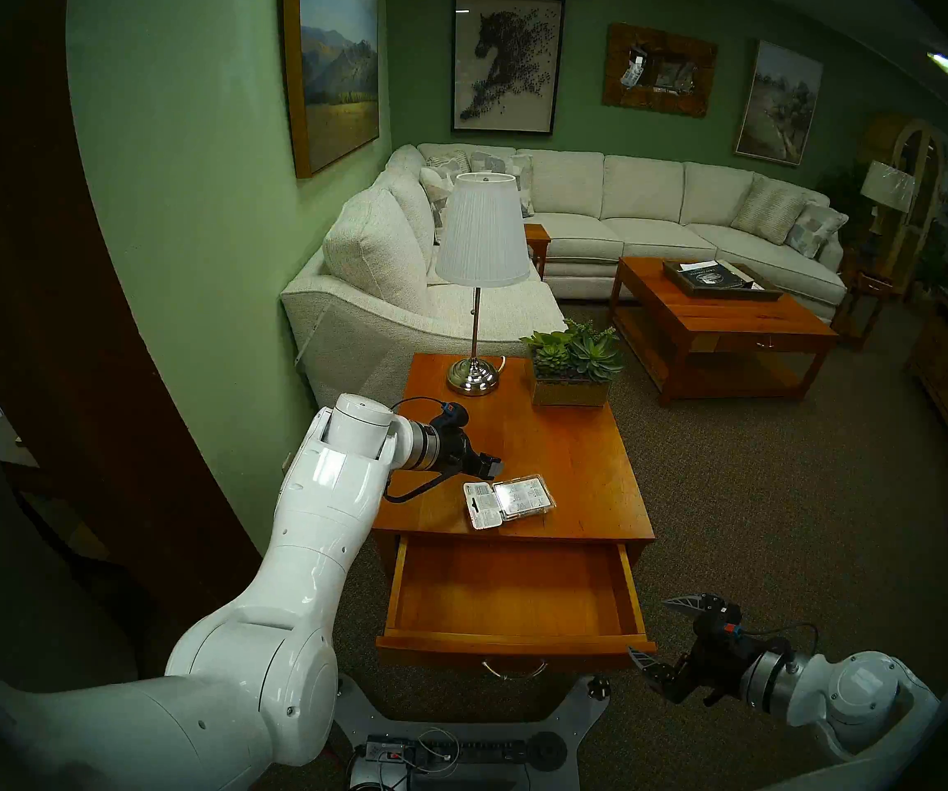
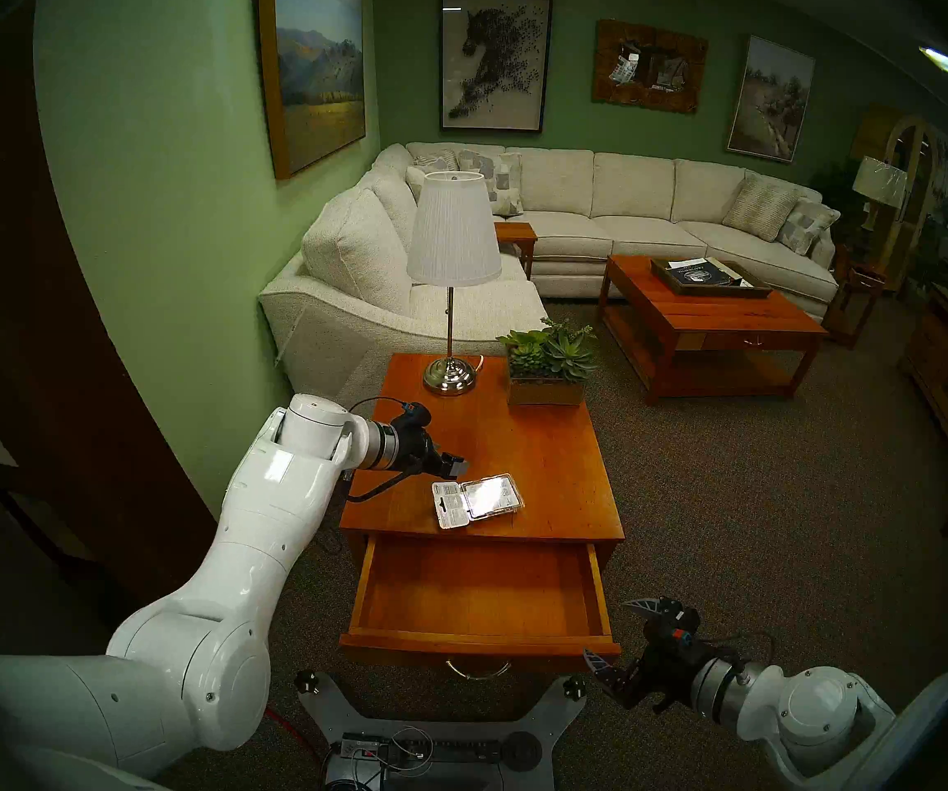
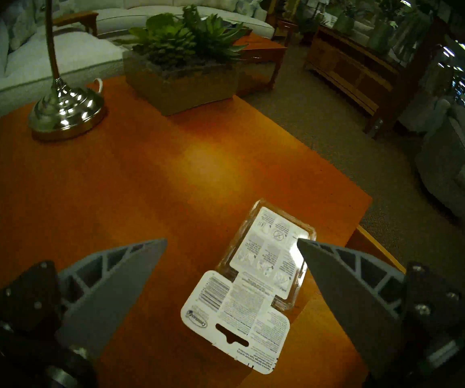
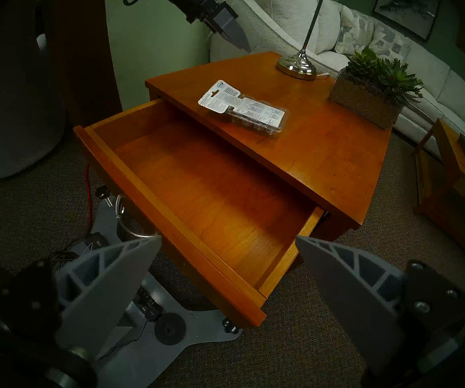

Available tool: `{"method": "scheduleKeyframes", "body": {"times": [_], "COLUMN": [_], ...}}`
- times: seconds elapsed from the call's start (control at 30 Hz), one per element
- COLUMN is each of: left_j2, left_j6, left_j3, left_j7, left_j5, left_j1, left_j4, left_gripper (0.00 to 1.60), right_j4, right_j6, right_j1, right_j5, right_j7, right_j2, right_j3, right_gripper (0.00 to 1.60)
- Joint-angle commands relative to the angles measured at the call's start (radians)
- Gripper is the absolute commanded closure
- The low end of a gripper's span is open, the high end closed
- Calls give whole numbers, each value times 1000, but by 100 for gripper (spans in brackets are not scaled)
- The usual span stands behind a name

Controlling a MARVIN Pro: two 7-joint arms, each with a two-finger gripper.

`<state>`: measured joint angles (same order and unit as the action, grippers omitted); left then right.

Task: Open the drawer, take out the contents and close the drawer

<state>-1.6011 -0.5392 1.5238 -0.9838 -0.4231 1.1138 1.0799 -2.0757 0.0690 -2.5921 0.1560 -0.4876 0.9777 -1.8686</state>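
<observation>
Step in hand: since the flat clear plastic blister pack with white printed card [image 1: 508, 500] lies on the orange-brown wooden desk [image 1: 574, 459], only closing remains, by my judgement.
Left end effector [image 3: 231, 244]: spread, empty, hovering just above the pack.
Wide shallow orange-brown wooden drawer [image 1: 517, 590]: pulled fully out, nothing inside; curved silvery bail handle [image 1: 514, 671] centred on its front.
Right end effector [image 1: 666, 630]: spread, empty, just beside the drawer's front right corner.
Next move: a level push on the drawer front.

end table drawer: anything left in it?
Empty. The pulled-out orange-brown wooden drawer shows only bare wood floor; the clear plastic blister pack with white card lies on the orange-brown wooden tabletop.
</observation>
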Motion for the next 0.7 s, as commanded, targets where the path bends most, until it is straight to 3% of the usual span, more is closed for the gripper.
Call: {"method": "scheduleKeyframes", "body": {"times": [0.0, 0.67], "left_j2": [75, 301], "left_j6": [29, 105], "left_j3": [-25, 35], "left_j7": [-94, -323], "left_j5": [-4, 24], "left_j1": [94, 323], "left_j4": [116, 337], "left_gripper": [0, 0], "right_j4": [-18, -9], "right_j6": [-6, -5], "right_j1": [8, 10], "right_j5": [1, 2], "right_j7": [0, 1], "right_j2": [-3, -4], "right_j3": [-4, -1], "right_gripper": [0, 0]}}
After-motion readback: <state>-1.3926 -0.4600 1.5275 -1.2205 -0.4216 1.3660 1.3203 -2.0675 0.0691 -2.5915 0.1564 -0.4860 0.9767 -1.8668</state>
